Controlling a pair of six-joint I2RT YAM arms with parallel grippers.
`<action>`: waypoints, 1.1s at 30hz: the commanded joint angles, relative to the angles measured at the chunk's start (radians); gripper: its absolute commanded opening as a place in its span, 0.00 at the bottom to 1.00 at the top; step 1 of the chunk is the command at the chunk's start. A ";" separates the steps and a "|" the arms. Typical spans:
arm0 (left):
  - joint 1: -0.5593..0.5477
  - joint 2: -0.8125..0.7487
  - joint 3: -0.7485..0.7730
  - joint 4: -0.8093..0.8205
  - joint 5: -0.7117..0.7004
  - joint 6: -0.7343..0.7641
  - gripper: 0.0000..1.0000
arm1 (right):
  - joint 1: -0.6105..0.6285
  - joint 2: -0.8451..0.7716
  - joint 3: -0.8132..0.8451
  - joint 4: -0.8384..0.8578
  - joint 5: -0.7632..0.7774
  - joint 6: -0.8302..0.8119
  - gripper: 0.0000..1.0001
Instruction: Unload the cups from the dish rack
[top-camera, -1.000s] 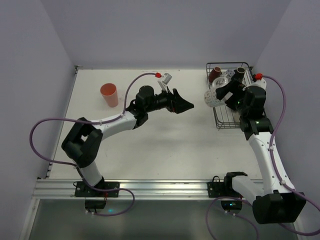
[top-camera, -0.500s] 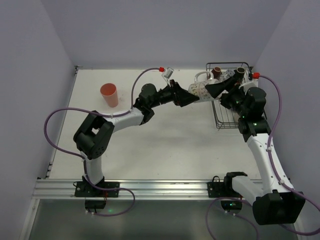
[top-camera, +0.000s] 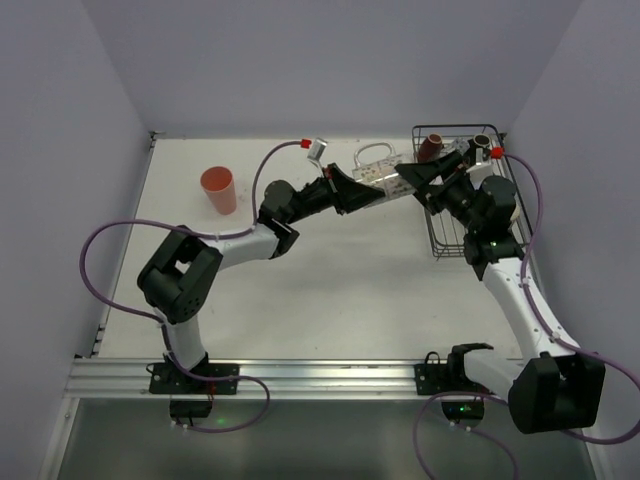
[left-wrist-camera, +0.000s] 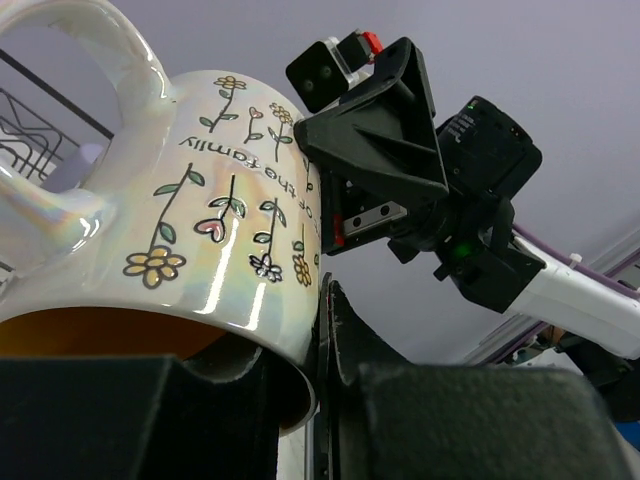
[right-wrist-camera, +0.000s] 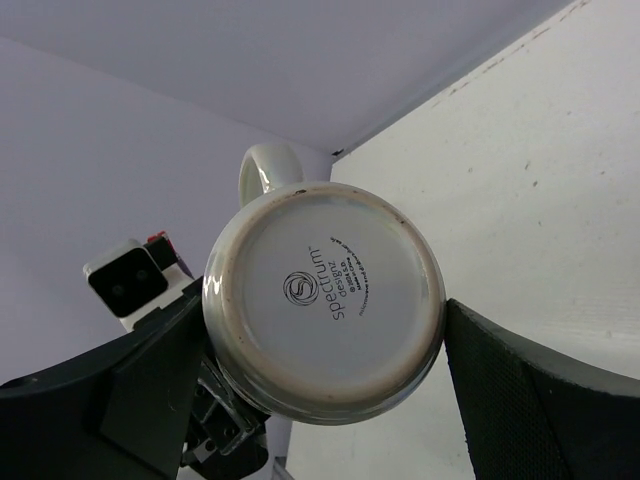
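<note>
A white mug (top-camera: 384, 174) with flower drawings and an orange inside hangs in the air left of the dish rack (top-camera: 455, 246), held from both ends. My left gripper (top-camera: 368, 191) is shut on its rim (left-wrist-camera: 312, 345), one finger inside the mug and one outside. My right gripper (top-camera: 412, 176) is spread wide around its base (right-wrist-camera: 322, 295), a finger on each side. The mug (left-wrist-camera: 200, 230) lies sideways with its handle up. A dark brown mug (top-camera: 432, 147) stands in the rack's far end. The salmon-red tumbler (top-camera: 218, 190) stands on the table at the far left.
The black wire rack sits at the table's far right, close to the right wall. Both arms stretch over the table's far half and meet near its middle. Purple cables loop beside each arm.
The right gripper carried the mug left, away from the rack. The left arm rose a little to meet it and its jaws closed on the mug's rim.
</note>
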 joint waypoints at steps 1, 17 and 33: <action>-0.006 -0.109 -0.032 0.038 -0.041 0.066 0.00 | 0.065 0.002 -0.015 0.088 -0.072 -0.059 0.79; 0.046 -0.418 0.024 -0.751 -0.455 0.550 0.00 | 0.068 0.048 -0.014 -0.023 -0.035 -0.146 0.99; 0.227 -0.053 0.556 -1.548 -0.683 0.863 0.00 | 0.104 0.007 0.002 -0.157 0.080 -0.308 0.99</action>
